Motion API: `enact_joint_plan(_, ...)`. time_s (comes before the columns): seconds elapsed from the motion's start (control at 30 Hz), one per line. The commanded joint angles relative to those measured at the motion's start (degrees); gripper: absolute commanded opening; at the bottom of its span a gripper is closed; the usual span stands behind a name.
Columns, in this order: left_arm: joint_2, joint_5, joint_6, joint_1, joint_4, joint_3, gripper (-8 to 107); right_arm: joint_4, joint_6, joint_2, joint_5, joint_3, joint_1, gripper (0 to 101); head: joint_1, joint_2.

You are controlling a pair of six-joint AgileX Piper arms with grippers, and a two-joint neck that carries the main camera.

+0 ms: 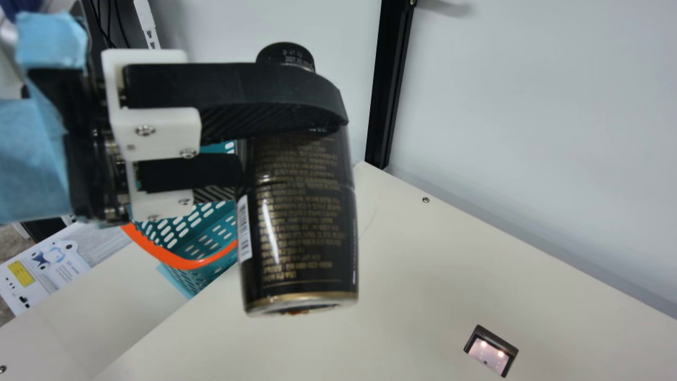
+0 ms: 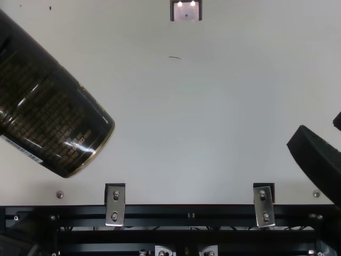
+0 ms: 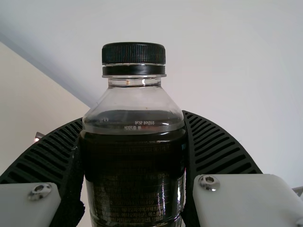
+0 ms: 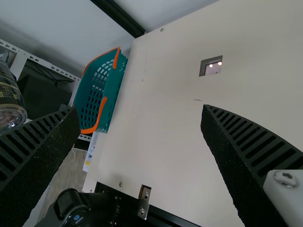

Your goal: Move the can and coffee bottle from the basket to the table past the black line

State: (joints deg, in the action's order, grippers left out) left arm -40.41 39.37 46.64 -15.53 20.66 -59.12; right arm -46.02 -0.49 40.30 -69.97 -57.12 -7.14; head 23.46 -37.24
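In the main view my left gripper [image 1: 296, 132] is shut on the coffee bottle [image 1: 304, 222], which hangs above the table, slightly tilted with its cap up. The dark bottle [image 2: 53, 112] enters the top view from the left. Seen from the left wrist, the bottle [image 3: 135, 165] stands between the ribbed fingers of my left gripper [image 3: 135, 123]. My right gripper [image 2: 321, 128] is at the top view's right edge; in the right wrist view this gripper [image 4: 140, 111] is open and empty. The teal basket [image 4: 113, 94] with orange handles is at the table's edge.
A small recessed box [image 1: 492, 352] with lights sits in the cream table [image 1: 423, 275]. Metal brackets [image 2: 115, 205] line the table's near edge. A black post [image 1: 389, 84] rises against the wall behind the table.
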Motion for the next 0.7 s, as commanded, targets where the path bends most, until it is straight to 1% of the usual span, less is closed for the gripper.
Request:
enact_joint_plan(0.0,0.00,0.00,0.00,0.00,0.00,0.00,10,0.00,0.00,0.00,0.00,0.00,0.00,101,0.92,1.27)
enact_joint_plan(0.53,0.00,0.00,0.00,0.00,0.00,0.00,10,0.00,0.00,0.00,0.00,0.00,0.00,101,-1.43,17.53)
enact_joint_plan(0.67,0.00,0.00,0.00,0.00,0.00,0.00,10,0.00,0.00,0.00,0.00,0.00,0.00,101,-1.43,17.53)
